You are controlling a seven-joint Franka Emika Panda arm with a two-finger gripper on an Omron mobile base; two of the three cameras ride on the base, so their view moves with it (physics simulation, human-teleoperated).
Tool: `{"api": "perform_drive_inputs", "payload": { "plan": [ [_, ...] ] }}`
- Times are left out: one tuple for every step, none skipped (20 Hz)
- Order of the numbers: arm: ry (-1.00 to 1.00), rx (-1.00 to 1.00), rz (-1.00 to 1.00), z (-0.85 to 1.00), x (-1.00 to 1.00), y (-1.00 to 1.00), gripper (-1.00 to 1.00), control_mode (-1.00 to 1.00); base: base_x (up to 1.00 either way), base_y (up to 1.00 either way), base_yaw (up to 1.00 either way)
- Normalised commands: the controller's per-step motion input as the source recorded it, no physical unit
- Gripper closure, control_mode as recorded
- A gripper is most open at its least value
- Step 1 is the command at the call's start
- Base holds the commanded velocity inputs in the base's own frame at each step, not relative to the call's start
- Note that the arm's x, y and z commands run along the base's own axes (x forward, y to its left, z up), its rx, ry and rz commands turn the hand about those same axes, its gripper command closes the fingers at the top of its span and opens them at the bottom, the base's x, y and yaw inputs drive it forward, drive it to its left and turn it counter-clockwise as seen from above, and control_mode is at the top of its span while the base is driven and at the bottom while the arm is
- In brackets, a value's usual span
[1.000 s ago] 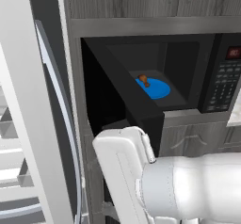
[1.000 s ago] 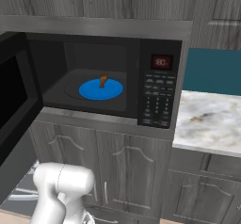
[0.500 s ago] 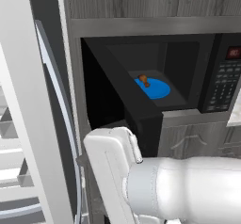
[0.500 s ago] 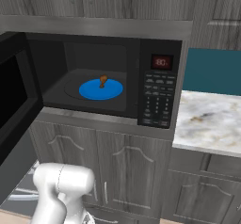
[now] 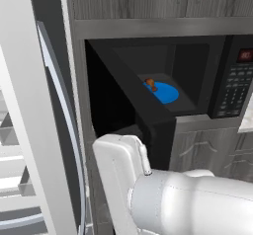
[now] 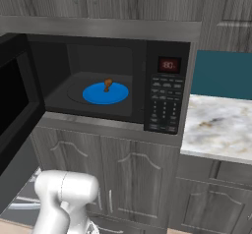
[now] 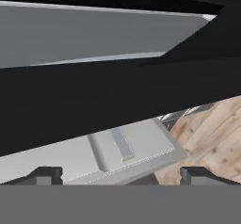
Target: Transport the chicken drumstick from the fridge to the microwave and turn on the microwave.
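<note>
Pincer [image 7: 120, 173] is wide open and holds nothing, with its two dark tips far apart under a black slab. Next comes the big black microwave [image 6: 167, 95], its door [image 5: 129, 111] swung open. Inside lies a blue plate [image 6: 106, 93], and the little chicken drumstick [image 6: 107, 84] sits on it.

the microwave [image 6: 113, 75] floor carries a blue plate [image 6: 105, 93], the chicken drumstick [image 6: 107, 84] apparently on it.
</note>
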Motion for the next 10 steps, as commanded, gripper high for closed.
{"api": "perform_drive_inputs", "payload": {
  "plan": [
    [0.04, 0.00, -0.15, 0.00, 0.28, -0.23, -1.00, -1.00, 0.00, 0.00, 0.00],
    [0.06, 0.00, -0.17, -0.01, 0.29, -0.25, -1.00, -1.00, 0.00, 0.00, 0.00],
    [0.07, 0.00, -0.18, -0.02, 0.31, -0.27, -1.00, -1.00, 0.00, 0.00, 0.00],
    [0.07, 0.00, -0.19, -0.03, 0.32, -0.27, -1.00, -1.00, 0.00, 0.00, 0.00],
    [0.09, 0.00, -0.19, -0.03, 0.33, -0.28, -1.00, -1.00, 0.00, 0.00, 0.00],
    [0.08, 0.00, -0.19, -0.03, 0.33, -0.29, -1.00, -1.00, 0.00, 0.00, 0.00],
    [0.09, 0.00, -0.19, -0.02, 0.35, -0.29, -1.00, -1.00, 0.00, 0.00, 0.00],
    [0.08, 0.00, -0.19, -0.01, 0.34, -0.30, -1.00, -1.00, 0.00, 0.00, 0.00],
    [0.08, 0.00, -0.18, 0.00, 0.35, -0.31, -1.00, -1.00, 0.00, 0.00, 0.00],
    [0.08, 0.00, -0.18, 0.00, 0.36, -0.32, -1.00, -1.00, 0.00, 0.00, 0.00]
  ]
}}
